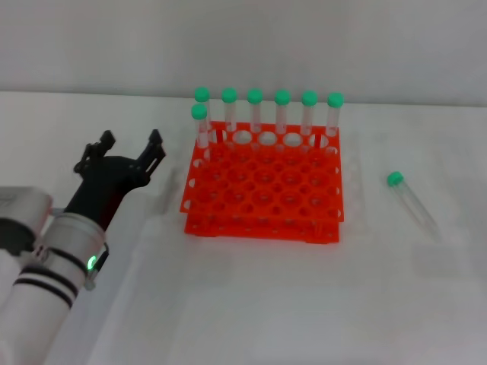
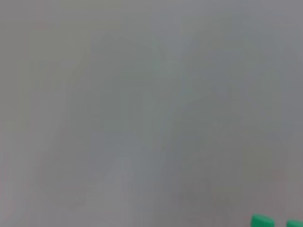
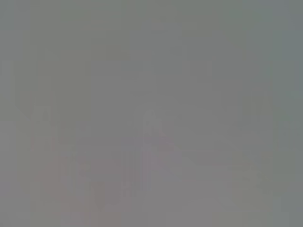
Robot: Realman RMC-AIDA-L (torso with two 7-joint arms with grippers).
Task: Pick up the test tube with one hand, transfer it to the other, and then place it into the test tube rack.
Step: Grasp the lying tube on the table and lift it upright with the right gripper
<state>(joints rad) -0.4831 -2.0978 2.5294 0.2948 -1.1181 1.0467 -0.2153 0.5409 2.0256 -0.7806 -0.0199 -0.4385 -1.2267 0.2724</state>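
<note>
A clear test tube (image 1: 411, 198) with a green cap lies flat on the white table, to the right of the orange test tube rack (image 1: 262, 190). Several green-capped tubes (image 1: 281, 114) stand upright along the rack's back row, and one more stands at its back left. My left gripper (image 1: 131, 143), black on a white banded arm with a green light, hovers open and empty to the left of the rack. The right gripper is out of view. Two green caps (image 2: 262, 220) peek in at the edge of the left wrist view.
The white table (image 1: 243, 304) spreads out in front of the rack. A pale wall runs behind it. The right wrist view shows only a plain grey surface.
</note>
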